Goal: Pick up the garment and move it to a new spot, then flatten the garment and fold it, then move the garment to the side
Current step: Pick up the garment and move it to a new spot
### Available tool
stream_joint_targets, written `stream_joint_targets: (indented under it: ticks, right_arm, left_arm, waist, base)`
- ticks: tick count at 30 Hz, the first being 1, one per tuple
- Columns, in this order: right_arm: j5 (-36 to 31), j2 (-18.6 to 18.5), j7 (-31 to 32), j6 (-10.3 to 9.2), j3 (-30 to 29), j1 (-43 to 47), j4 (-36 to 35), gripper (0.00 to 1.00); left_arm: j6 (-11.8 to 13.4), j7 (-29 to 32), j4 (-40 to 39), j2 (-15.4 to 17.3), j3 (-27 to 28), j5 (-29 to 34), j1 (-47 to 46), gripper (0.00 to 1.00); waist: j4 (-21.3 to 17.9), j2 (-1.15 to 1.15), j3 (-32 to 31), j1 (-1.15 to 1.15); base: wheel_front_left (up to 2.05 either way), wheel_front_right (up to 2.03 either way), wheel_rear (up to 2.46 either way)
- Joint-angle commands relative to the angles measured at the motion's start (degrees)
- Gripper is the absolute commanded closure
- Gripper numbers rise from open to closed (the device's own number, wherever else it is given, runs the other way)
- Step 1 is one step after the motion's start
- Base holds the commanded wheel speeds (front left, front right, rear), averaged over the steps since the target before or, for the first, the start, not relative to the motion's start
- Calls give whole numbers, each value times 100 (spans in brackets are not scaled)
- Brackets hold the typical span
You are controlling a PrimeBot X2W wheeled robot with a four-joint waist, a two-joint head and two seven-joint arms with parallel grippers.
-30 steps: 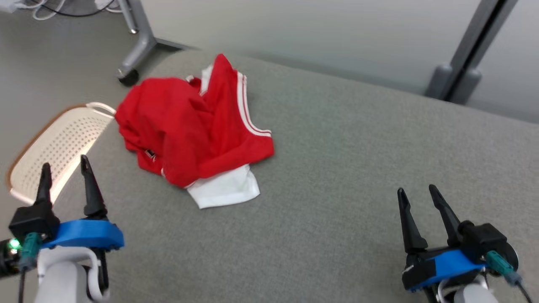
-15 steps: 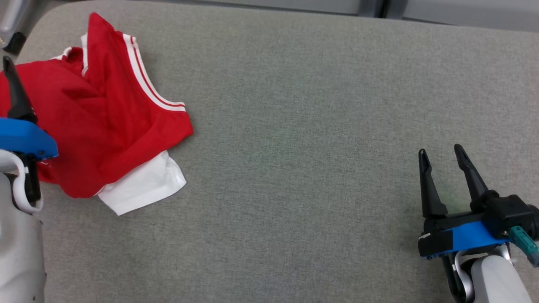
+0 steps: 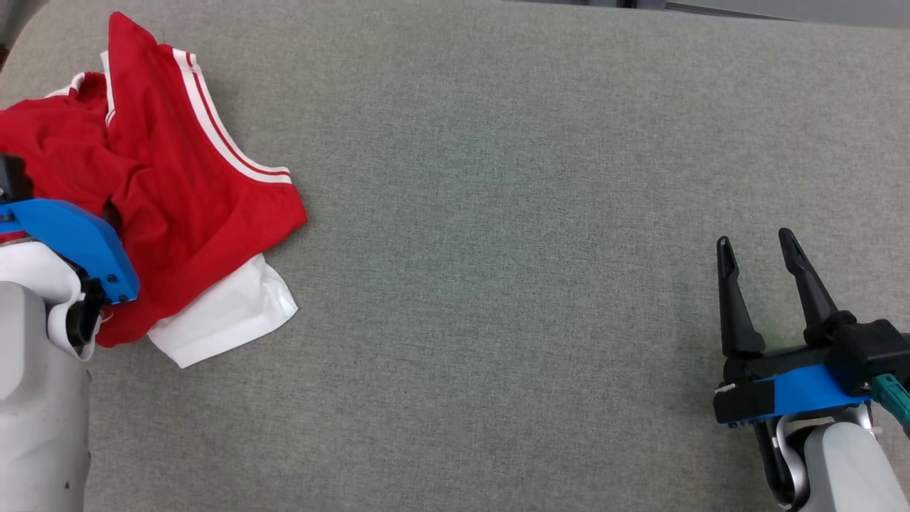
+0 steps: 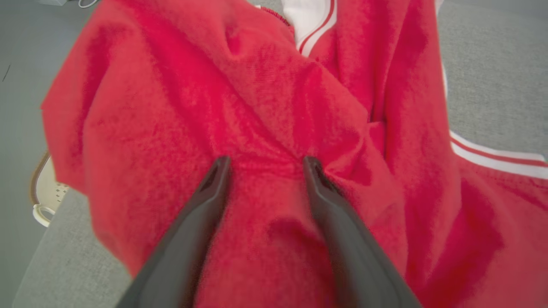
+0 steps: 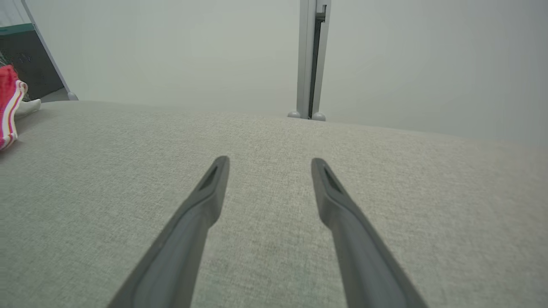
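**Over the garment (image 3: 178,185): left tool (image 4: 265,164) in place, not closed yet**

Red garment lies crumpled at the table's (image 3: 498,284) far-left corner, with a white piece poking out underneath. In the last second the left tool came in from beside it. Its fingers are spread wide, tips at a red fold, nothing pinched. Idle right tool (image 3: 755,238) is open too, well apart over bare table. Head camera also shifted. Pick-up looks ready: close next.

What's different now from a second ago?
The left end effector reached forward onto the crumpled red garment, its open fingers set against the fabric, nothing gripped. The camera swung too. The garment stayed put; the right end effector stayed open above the grey surface.
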Motion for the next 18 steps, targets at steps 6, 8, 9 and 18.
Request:
stream_joint_targets:
  ticks: [6,8,9,18]
  right_arm:
    - [25,28,-24,3,73,30,86,0]
    - [24,32,-24,2,81,31,94,0]
    - [24,36,-24,2,77,35,105,0]
    - [117,109,-23,2,126,165,280,0]
  left_arm:
    - [-87,-71,-119,-9,-258,-154,81,100]
    - [-89,-197,-165,25,-270,-136,71,100]
    - [-66,-357,-221,43,-274,-107,41,100]
    - [217,-1538,-922,169,-394,185,-348,100]
  waist:
    - [26,-2,-159,-1]
    - [22,-2,-192,-1]
    - [18,-2,-239,-1]
    - [-135,-2,-792,-1]
  base:
    - [0,0,0]
    - [0,0,0]
    - [0,0,0]
    - [0,0,0]
